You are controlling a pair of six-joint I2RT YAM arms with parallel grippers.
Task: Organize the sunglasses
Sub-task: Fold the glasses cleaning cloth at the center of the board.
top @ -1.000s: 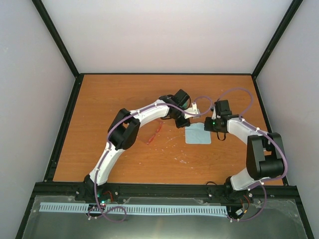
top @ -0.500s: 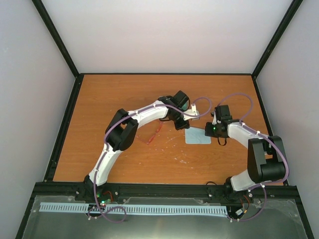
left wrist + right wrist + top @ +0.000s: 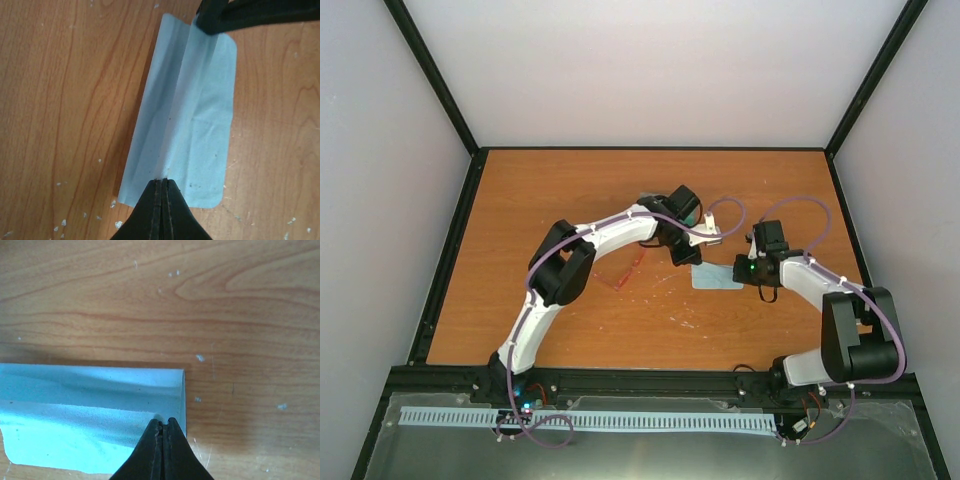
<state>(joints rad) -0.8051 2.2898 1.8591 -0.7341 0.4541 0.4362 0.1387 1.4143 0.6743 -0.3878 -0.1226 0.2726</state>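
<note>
The sunglasses (image 3: pixel 629 268), a thin red-pink frame, lie on the table left of the light blue cloth (image 3: pixel 717 279), partly under my left arm. My left gripper (image 3: pixel 694 259) is shut on the cloth's left edge. In the left wrist view the gripper (image 3: pixel 163 179) pinches a raised fold of the cloth (image 3: pixel 200 115). My right gripper (image 3: pixel 740 268) is shut on the opposite edge. In the right wrist view the gripper (image 3: pixel 164 421) pinches the cloth (image 3: pixel 90 400). The cloth lies partly folded over between them. The right gripper's fingers (image 3: pixel 250 15) show at the top of the left wrist view.
A small grey corner (image 3: pixel 645 197) peeks out behind my left arm; I cannot tell what it is. White specks dot the wooden table (image 3: pixel 540 210). Black frame rails and pale walls bound the table on three sides.
Both grippers have moved toward the near side with the cloth's edge. The cloth was a flat square and now looks narrower and folded over.
</note>
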